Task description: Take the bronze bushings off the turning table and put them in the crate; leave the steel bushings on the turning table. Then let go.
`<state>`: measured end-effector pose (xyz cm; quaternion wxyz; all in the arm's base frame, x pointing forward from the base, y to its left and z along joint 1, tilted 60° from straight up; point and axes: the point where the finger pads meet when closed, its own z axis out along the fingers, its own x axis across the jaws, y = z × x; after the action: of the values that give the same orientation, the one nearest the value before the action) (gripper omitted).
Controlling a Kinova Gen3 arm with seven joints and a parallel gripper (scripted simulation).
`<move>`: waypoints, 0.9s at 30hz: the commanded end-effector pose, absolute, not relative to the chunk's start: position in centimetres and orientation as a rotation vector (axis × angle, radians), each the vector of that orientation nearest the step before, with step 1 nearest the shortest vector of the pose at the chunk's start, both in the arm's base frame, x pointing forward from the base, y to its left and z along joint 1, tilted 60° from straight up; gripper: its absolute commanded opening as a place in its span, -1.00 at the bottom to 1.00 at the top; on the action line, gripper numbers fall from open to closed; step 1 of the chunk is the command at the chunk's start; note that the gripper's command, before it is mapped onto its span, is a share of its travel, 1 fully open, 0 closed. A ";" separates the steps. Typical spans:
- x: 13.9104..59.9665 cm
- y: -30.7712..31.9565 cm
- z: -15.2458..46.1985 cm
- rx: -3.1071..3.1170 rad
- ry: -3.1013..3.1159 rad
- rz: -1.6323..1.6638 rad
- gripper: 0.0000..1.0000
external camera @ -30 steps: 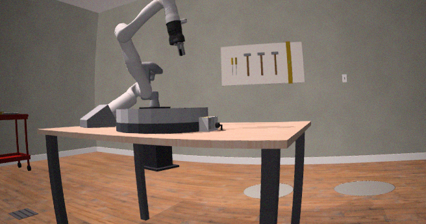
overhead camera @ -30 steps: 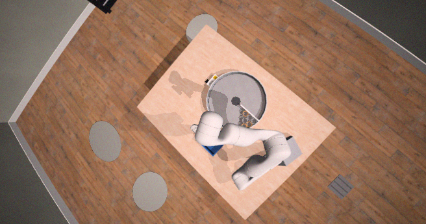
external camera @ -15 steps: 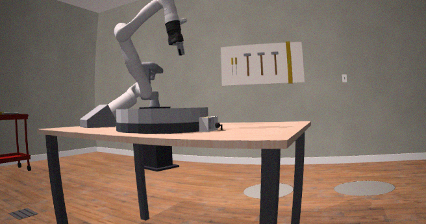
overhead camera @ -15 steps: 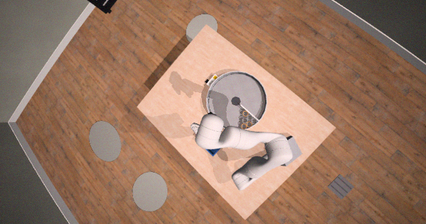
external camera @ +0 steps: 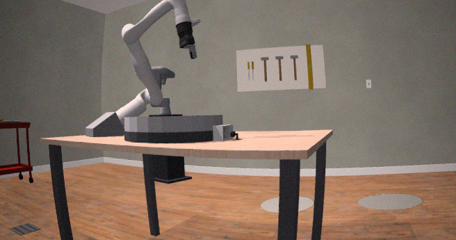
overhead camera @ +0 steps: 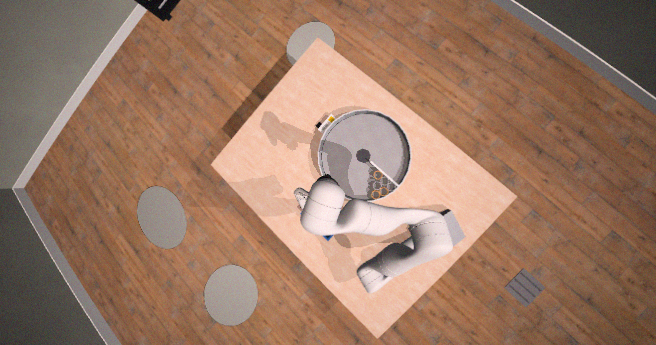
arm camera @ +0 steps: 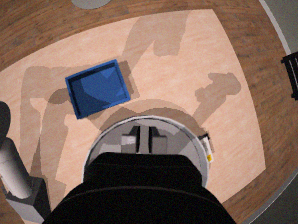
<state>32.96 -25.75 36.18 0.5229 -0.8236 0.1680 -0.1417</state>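
Claw (external camera: 193, 57) (arm camera: 144, 135) high over turning table (overhead camera: 382, 130) (external camera: 174, 124) (arm camera: 106, 149), fingers slightly apart; bronze bushings (overhead camera: 374, 175) among steel bushings (overhead camera: 377, 185); blue crate (overhead camera: 327, 237) (arm camera: 97, 90) nearby.

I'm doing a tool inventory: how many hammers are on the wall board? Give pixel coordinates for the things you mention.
3: one hammer (external camera: 265, 70) beside the screwdrivers (external camera: 248, 65), a second hammer (external camera: 280, 69) in the middle, a third hammer (external camera: 295, 69) nearest the yellow strip (external camera: 309, 76).

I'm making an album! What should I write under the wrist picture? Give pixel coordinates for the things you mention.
The gripper (arm camera: 144, 135) hangs over the grey turning table (arm camera: 150, 119), with the blue crate (arm camera: 75, 114) nearby.
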 end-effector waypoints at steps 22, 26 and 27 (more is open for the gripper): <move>32.3 -26.2 35.9 -1.866 0.848 -0.049 -0.33; 32.3 -26.2 35.9 -1.866 0.848 -0.049 -0.33; 32.3 -26.2 35.9 -1.866 0.848 -0.049 -0.33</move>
<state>32.39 -26.14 35.83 0.5197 -0.7780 0.3524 -0.0194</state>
